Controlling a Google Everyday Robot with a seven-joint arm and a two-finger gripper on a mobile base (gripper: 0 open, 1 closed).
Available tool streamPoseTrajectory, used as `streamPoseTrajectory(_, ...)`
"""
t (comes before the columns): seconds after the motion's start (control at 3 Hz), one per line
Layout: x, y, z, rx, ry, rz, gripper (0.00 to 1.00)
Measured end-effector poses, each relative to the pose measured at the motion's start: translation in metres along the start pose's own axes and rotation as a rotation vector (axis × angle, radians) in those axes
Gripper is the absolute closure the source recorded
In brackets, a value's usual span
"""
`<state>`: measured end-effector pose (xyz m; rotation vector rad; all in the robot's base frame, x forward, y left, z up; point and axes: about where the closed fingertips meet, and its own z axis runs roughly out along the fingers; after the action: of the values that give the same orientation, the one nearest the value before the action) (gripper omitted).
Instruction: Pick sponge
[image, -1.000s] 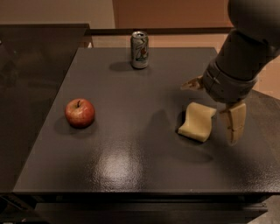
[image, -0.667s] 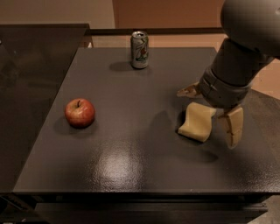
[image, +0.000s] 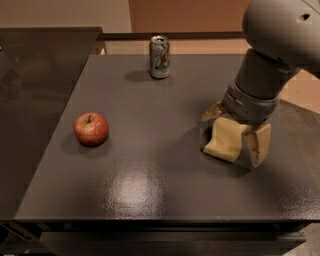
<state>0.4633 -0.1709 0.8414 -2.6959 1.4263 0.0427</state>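
Observation:
The sponge (image: 223, 142), a pale yellow foam block, lies on the dark table (image: 150, 170) at the right. My gripper (image: 232, 140) hangs from the grey arm (image: 260, 75) directly over it. One tan finger (image: 212, 111) stands at the sponge's far left side and the other tan finger (image: 258, 144) at its near right side, so the sponge sits between them. The jaws are open around it and the sponge still rests on the table.
A red apple (image: 91, 128) sits at the left of the table. A soda can (image: 160, 56) stands upright near the far edge. A second dark surface (image: 35, 75) adjoins on the left. The table's right edge is close to the gripper.
The arm has come lower, so the fingers now straddle the sponge more fully. The sponge, apple and can have not moved.

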Motion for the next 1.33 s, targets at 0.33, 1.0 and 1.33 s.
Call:
streamPoseTrajectory(0.33, 0.003, -0.002, 0.001, -0.017, -0.004, -0.006, 0.41)
streamPoseTrajectory(1.0, 0.005, -0.005, -0.01, 0.0, -0.018, 0.007, 0.87)
streamPoseTrajectory(1.33, 0.002, -0.008, -0.027, 0.042, -0.027, 0.03, 1.0)
